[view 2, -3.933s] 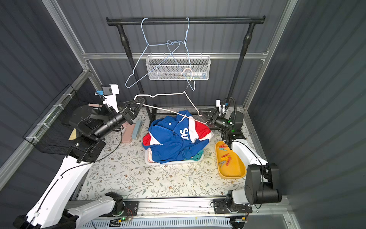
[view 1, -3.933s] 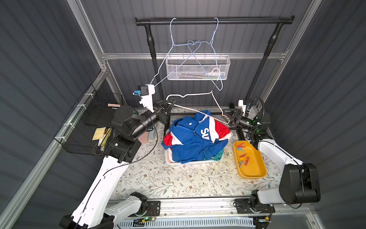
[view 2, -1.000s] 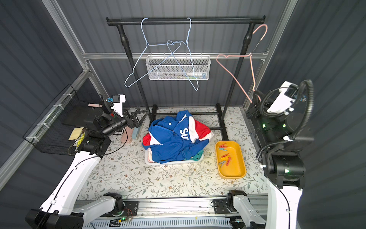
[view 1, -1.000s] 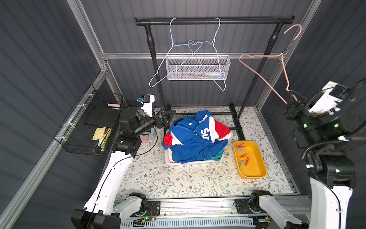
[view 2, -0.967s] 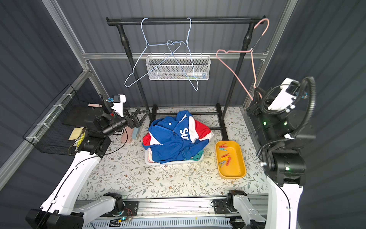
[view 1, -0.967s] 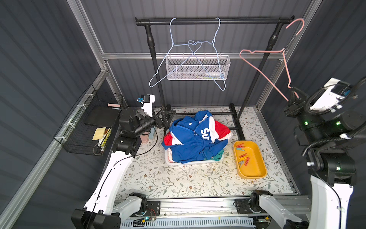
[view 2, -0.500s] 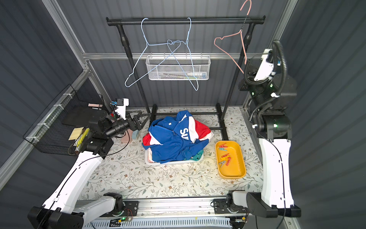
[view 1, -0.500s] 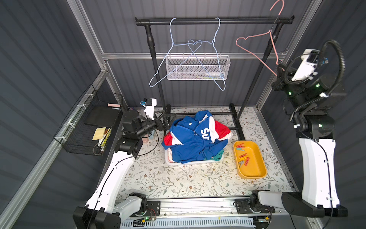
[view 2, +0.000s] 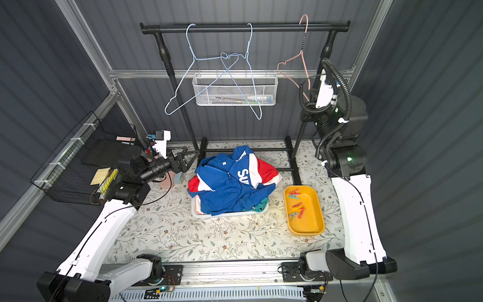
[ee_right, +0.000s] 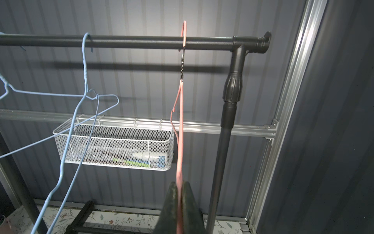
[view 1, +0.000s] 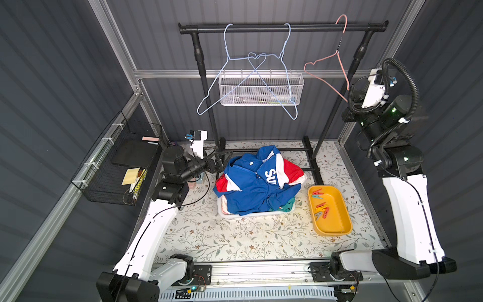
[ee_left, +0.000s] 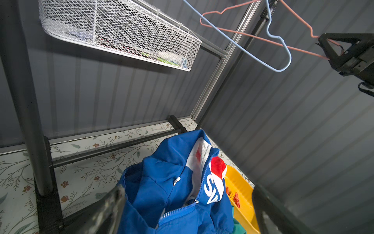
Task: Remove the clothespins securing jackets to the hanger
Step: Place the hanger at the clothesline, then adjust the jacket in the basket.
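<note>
The pink hanger [ee_right: 180, 152] has gone up from low over the jackets [view 1: 256, 180] and now hooks over the rail [view 1: 261, 27]. The right gripper [ee_right: 180, 185] is clamped on its lower wire, probably to steady it. The jackets lie heaped in a white tub [view 1: 251, 215], unpegged. The clothespins [view 1: 322, 206] sit in the yellow tray [view 1: 339, 230] alongside. The left gripper [view 1: 222, 156] gapes empty beside the heap.

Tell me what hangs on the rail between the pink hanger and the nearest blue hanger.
Nothing: the rail is bare between the pink hanger and the blue hanger, as the right wrist view shows.
</note>
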`<state>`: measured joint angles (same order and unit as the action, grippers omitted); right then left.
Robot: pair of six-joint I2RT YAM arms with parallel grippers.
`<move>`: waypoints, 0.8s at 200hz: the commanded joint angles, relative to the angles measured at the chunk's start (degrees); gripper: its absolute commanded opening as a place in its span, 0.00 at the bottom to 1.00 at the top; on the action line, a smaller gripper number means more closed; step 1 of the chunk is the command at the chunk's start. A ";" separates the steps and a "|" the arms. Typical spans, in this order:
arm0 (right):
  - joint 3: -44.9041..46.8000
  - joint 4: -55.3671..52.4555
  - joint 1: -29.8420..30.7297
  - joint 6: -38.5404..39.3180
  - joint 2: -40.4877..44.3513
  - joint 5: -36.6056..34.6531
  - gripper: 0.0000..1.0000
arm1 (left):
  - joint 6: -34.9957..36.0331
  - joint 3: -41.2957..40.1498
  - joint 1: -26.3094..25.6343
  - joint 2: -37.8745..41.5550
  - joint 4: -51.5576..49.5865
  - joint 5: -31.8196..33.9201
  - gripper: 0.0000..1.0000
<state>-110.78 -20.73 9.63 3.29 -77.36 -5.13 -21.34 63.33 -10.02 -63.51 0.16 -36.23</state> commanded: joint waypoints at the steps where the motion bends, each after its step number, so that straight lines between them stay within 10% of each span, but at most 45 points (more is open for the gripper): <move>1: 1.45 1.82 1.13 3.52 1.70 -4.63 0.00 | 1.47 -0.21 0.35 0.46 1.15 -0.31 0.99; 30: 3.29 1.61 1.71 3.76 2.45 -5.37 0.00 | 2.17 -0.22 0.31 0.10 1.24 -0.33 0.99; 114: 9.92 -4.43 2.02 -6.74 9.37 -7.69 0.84 | 2.96 1.03 0.35 -0.97 -1.48 0.94 0.99; 160: 31.86 -14.12 1.98 -22.78 21.07 -5.80 0.93 | 5.75 -1.49 0.27 -3.43 -3.52 4.93 0.99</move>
<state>-88.86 -27.33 11.46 -8.40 -60.69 -11.84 -17.80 63.24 -10.02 -65.87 -1.61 -33.67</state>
